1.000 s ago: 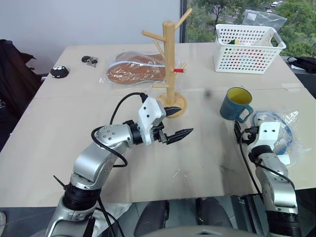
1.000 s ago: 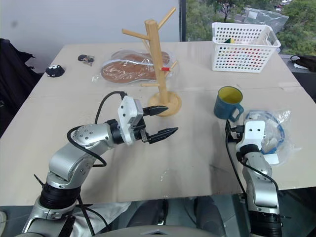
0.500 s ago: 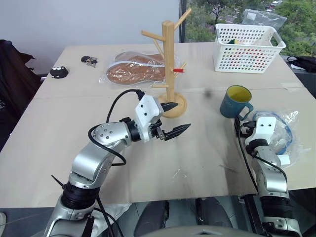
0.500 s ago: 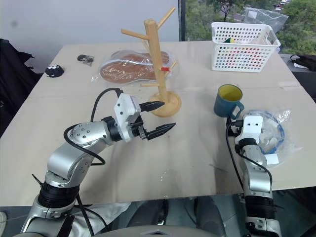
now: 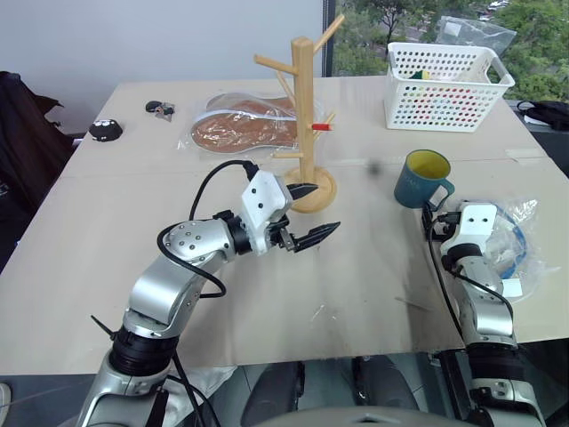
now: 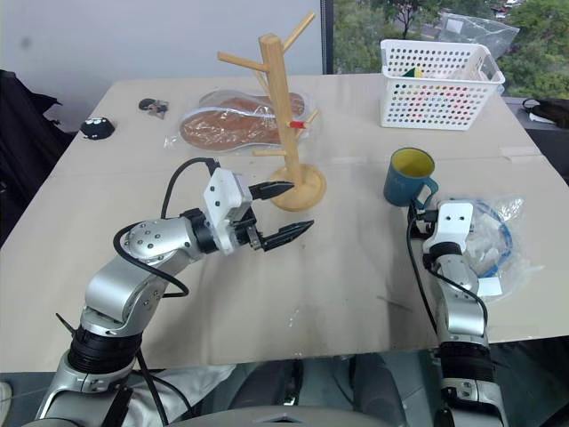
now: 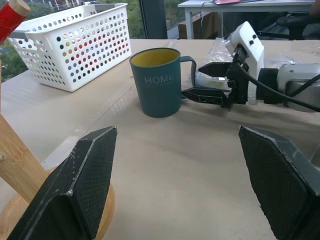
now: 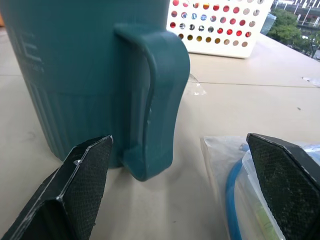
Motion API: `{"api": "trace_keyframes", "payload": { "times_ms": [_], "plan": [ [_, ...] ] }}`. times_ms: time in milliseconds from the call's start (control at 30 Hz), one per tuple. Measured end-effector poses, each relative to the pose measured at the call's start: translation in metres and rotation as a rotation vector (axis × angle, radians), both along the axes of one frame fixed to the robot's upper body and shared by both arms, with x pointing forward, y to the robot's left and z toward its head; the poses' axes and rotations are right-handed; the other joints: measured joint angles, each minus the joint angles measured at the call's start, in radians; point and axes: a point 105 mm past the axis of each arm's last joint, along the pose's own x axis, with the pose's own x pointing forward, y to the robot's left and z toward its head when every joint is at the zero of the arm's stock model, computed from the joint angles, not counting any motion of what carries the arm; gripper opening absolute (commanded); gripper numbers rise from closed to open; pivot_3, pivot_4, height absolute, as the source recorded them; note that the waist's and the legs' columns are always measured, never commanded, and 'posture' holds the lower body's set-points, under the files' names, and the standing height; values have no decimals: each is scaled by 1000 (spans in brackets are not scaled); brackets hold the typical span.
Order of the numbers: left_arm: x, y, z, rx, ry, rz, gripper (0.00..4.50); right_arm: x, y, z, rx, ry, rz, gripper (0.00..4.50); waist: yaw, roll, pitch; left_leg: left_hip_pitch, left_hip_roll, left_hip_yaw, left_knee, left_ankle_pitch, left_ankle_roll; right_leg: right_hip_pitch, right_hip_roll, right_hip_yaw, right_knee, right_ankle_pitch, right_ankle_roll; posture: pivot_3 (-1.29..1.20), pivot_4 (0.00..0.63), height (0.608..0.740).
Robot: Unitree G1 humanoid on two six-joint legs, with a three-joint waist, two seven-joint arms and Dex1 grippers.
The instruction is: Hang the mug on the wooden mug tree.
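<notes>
Now the right gripper [image 7: 212, 82], jaws spread wide and empty, has edged up to the handle of the mug [image 5: 425, 181] at centre right, well apart from the wooden mug tree [image 5: 304, 116]; the left gripper [image 5: 302, 213] hangs open, so grasping comes next.

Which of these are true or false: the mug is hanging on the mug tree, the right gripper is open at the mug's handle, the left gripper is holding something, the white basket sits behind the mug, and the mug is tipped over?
1. The mug hangs on the wooden mug tree. False: it stands on the table, apart from the tree.
2. The right gripper is open, its fingers at the mug's handle. True.
3. The left gripper holds something. False: it is open and empty, near the tree's base.
4. The white plastic basket sits farther back on the table than the mug. True.
5. The mug is tipped over. False: it stands upright, its yellow inside facing up.
</notes>
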Motion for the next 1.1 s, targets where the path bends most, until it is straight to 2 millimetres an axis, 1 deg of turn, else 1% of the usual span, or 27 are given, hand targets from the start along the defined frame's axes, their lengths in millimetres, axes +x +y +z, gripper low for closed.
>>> {"api": "trace_keyframes", "payload": {
  "times_ms": [33,100,133,267,300,400,533,600,667,733,800,833,867,933,967,1000,1033,1100],
  "plan": [
    [0,0,0,0,0,0,3991,0,0,-1,0,2,0,3536,0,0,0,0,0,0,0,0,0,0,0,0,0,0,0,0,150,740],
    [0,0,0,0,0,0,3991,2,0,-2,2,7,2,2553,0,0,0,0,0,0,0,0,0,0,0,0,0,0,0,0,150,740],
    [0,0,0,0,0,0,3991,3,0,-3,4,8,4,2168,0,0,0,0,0,0,0,0,0,0,0,0,0,0,0,0,150,740],
    [0,0,0,0,0,0,3991,10,2,-1,5,-1,22,195,-1,0,0,0,0,0,0,0,0,0,0,0,0,0,0,0,150,740],
    [0,0,0,1,0,1,3991,13,0,2,5,-10,20,45,-1,0,0,0,0,0,0,0,0,0,0,0,0,0,0,0,150,740],
    [1,1,0,3,-4,5,3991,16,-1,4,-1,-15,29,45,0,0,0,0,0,0,0,0,0,0,0,0,0,0,0,0,150,740],
    [1,1,0,2,-7,11,3991,18,-2,2,-3,-9,45,45,-1,0,0,0,0,0,0,0,0,0,0,0,0,0,0,0,150,740],
    [2,4,0,-11,-4,29,3991,18,-1,3,-12,-8,70,45,-1,0,0,0,0,0,0,0,0,0,0,1,0,0,0,0,150,740],
    [2,8,-3,-42,17,54,3991,19,1,7,-41,-9,115,45,-3,1,0,0,0,0,0,0,0,0,0,1,0,0,0,0,150,740],
    [2,12,-4,-117,38,92,3991,22,7,13,-79,-15,182,45,-6,1,1,0,0,1,0,0,0,0,0,1,0,0,0,0,150,740],
    [3,17,-4,-177,47,127,3991,24,16,24,-107,-37,247,45,-8,1,1,0,0,1,0,0,0,0,0,1,0,0,0,0,150,740],
    [2,24,1,-254,29,168,3991,24,27,34,-137,-49,336,45,-10,2,1,0,1,1,0,0,0,-1,0,1,0,0,0,0,150,740],
    [2,26,3,-274,22,179,3991,24,29,38,-150,-57,359,45,-10,2,2,0,1,1,0,0,0,-1,0,1,0,0,0,0,150,740],
    [-2,42,13,-401,-38,255,3991,20,46,59,-249,-63,550,45,-12,4,3,0,0,2,0,0,0,-1,-1,2,-1,0,0,0,150,740],
    [-6,47,15,-433,-61,276,3991,17,51,69,-298,-69,614,45,-11,4,3,0,0,1,0,0,0,-1,-2,1,-1,0,0,0,150,740],
    [-10,53,18,-458,-95,300,3991,15,56,83,-356,-76,690,45,-10,4,3,-1,0,1,0,0,1,0,-2,0,-1,0,0,0,150,740],
    [-14,56,19,-479,-114,315,3991,13,61,97,-407,-88,752,45,-9,4,3,-1,0,1,0,0,1,0,-2,0,-1,0,0,0,150,740],
    [-18,56,19,-513,-124,319,3991,11,71,118,-465,-112,821,45,-3,4,3,-1,0,0,0,-2,4,0,-2,-1,-1,0,0,0,150,740]
  ]
}}
